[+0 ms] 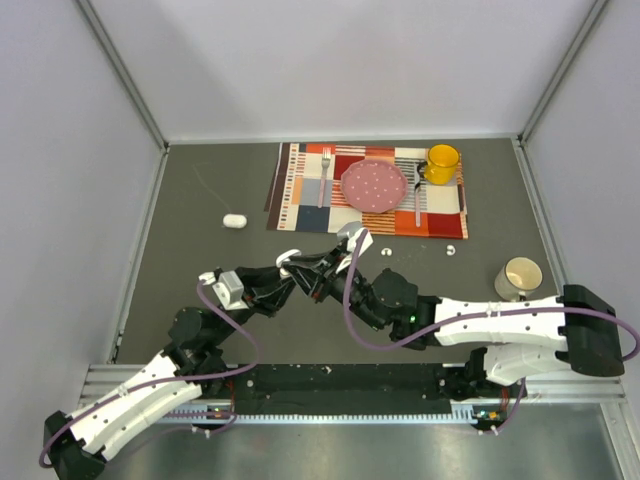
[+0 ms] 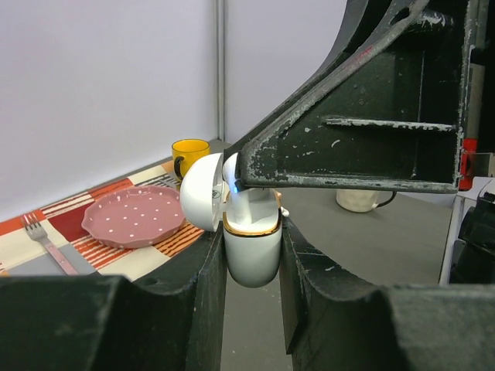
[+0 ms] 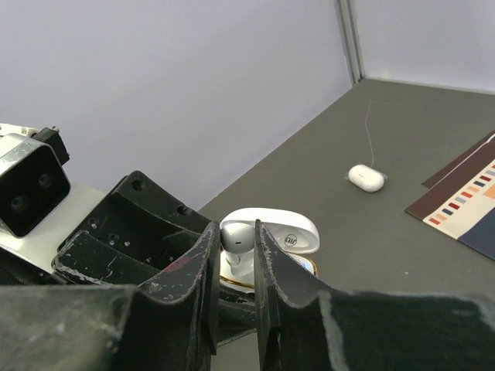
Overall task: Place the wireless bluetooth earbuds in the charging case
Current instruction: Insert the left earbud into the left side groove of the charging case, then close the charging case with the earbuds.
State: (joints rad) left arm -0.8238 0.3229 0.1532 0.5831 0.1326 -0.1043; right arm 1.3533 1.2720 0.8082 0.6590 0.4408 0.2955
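Earbud (image 2: 249, 202) meets charging case (image 3: 290, 232) at centre frame in the overhead view, both apparently held clear of the tabletop (image 1: 180, 270). Your left end effector (image 2: 251, 239) is clamped around the case's lower shell, with the lid flipped open to the left. Your right end effector (image 3: 235, 246) pinches the bud narrowly, stem pointing down into the gold-rimmed opening. The stem looks partly inside its well; whether it is fully seated cannot be told.

To finish cleanly, hold the case upright and motionless. Lower the bud straight along its stem, not at a slant, and press only lightly until it settles. Part the right fingers just enough to clear the bud, then lift straight up so the head is not dragged back out. Mind the lid, close beside the right finger.

What looks like a loose bud (image 1: 450, 250) lies right of centre, near the striped placemat (image 1: 300, 190). A second white case (image 1: 234, 221) sits at left, well apart.
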